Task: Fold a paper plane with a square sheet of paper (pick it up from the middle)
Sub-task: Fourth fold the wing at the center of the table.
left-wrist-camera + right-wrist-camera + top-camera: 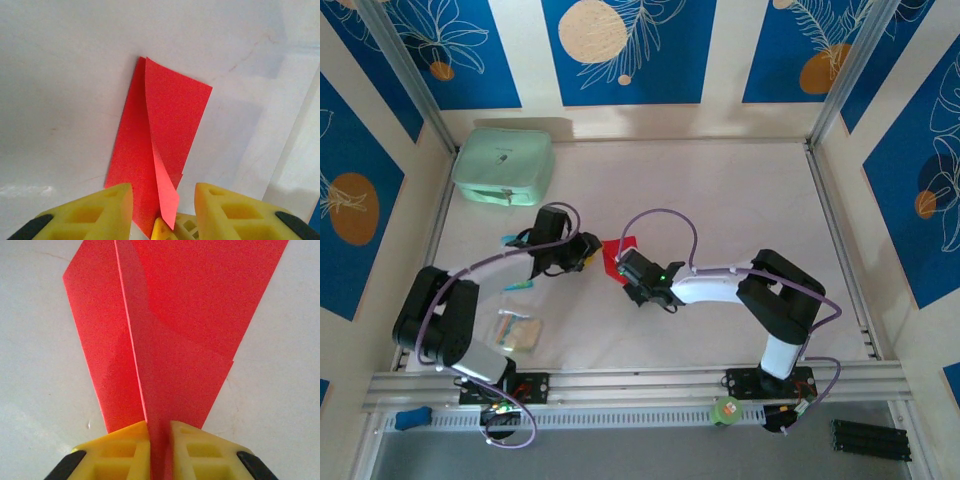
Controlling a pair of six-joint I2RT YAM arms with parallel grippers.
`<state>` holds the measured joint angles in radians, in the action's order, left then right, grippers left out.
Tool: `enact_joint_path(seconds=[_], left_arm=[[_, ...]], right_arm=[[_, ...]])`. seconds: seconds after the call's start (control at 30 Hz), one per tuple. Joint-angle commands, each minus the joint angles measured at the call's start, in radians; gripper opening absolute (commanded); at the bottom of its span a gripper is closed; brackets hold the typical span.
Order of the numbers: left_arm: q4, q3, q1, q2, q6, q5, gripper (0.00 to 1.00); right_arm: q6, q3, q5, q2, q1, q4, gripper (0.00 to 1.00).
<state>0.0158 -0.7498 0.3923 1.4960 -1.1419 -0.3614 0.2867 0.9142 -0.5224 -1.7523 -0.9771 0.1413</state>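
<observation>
The square sheet of paper is bright red and lies creased on the white table between my two grippers, folded to a narrow, paper-plane-like shape. In the left wrist view the paper lies mostly flat with one flap standing up along its centre crease. My left gripper is open, its yellow fingers on either side of that flap without touching it. In the right wrist view the paper tapers toward my right gripper, which is shut on the raised centre fold. Seen from above, the left gripper and right gripper face each other across the paper.
A mint-green case sits at the back left corner. A small pale packet lies near the left arm's base, with two small teal pieces beside that arm. Metal rails edge the table.
</observation>
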Motion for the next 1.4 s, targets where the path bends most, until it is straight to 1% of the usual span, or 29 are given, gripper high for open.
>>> enact_joint_path(seconds=[0.0,0.1,0.2,0.37,0.43,0.77,1.03,1.13,1.37], left_arm=[[-0.008,0.050,0.004,-0.003,0.006,0.002,0.32],[-0.077,0.062,0.020,0.038,-0.020,-0.038,0.24],[-0.126,0.040,0.039,0.095,-0.031,-0.077,0.20],[-0.153,0.006,0.059,0.150,-0.032,-0.094,0.17],[-0.136,-0.001,0.065,0.164,-0.026,-0.090,0.16],[-0.131,-0.015,0.076,0.218,-0.024,-0.094,0.17],[-0.079,-0.027,0.082,0.234,-0.004,-0.076,0.19],[-0.068,-0.024,0.083,0.235,-0.001,-0.076,0.20],[-0.073,-0.015,0.084,0.250,-0.006,-0.085,0.21]], right_arm=[[-0.009,-0.015,0.029,0.022,0.010,-0.014,0.15],[-0.006,-0.021,0.041,0.025,0.019,-0.015,0.15],[-0.005,-0.024,0.047,0.026,0.022,-0.016,0.15],[-0.007,-0.028,0.060,0.027,0.025,-0.027,0.15],[-0.008,-0.028,0.064,0.028,0.025,-0.029,0.15],[-0.016,-0.018,0.081,0.027,0.032,-0.031,0.16],[-0.013,-0.004,0.078,0.030,0.032,-0.016,0.17],[0.012,0.028,0.064,0.030,0.030,0.040,0.22],[0.091,0.100,0.002,0.004,-0.001,0.174,0.24]])
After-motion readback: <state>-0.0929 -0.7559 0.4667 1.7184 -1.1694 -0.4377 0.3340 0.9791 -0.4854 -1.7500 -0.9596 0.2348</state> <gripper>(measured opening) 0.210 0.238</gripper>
